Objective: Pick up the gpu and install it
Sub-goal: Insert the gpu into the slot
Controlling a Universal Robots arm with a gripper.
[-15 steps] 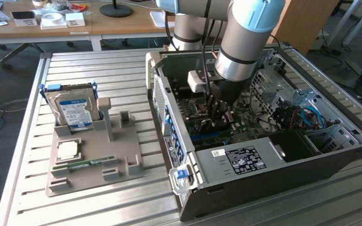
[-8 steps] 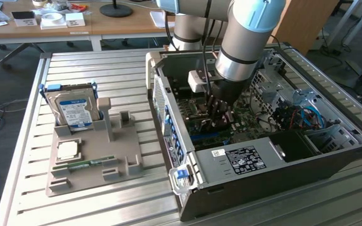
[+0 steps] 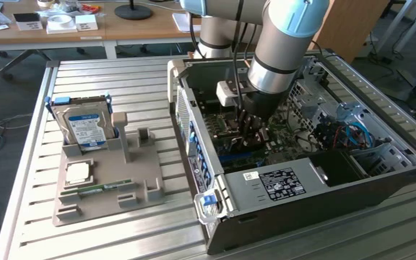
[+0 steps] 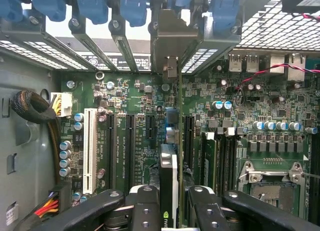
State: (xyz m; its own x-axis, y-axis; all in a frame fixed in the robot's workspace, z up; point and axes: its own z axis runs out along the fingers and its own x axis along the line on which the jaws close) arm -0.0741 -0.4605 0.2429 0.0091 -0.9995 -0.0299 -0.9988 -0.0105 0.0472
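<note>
Holding the gpu (image 4: 169, 166) inside the case (image 3: 324, 200)
The gripper (image 4: 172, 203) is clamped on it, over the green board (image 4: 125, 96) below; pickup done, plugging in looks unfinished.

Our arm (image 3: 280, 49) is a thick silver-grey tube with glossy light-blue caps (image 3: 298, 16) at its joints and a black band (image 3: 272, 67) ringing it just above the wrist. A second silver segment (image 3: 219, 38) of the same make sits toward ten o'clock from it in the exterior view. Thin black cables (image 3: 237, 38) run alongside the tube. A small white block (image 3: 226, 93) is fastened at the wrist's nine o'clock side. Past the wrist our body turns black and narrows into the claw (image 3: 253, 130). Seen from the wrist, its two fingers (image 4: 145, 206) are matte black bars dotted with round screw holes, carried on angled black links (image 4: 85, 213).
</note>
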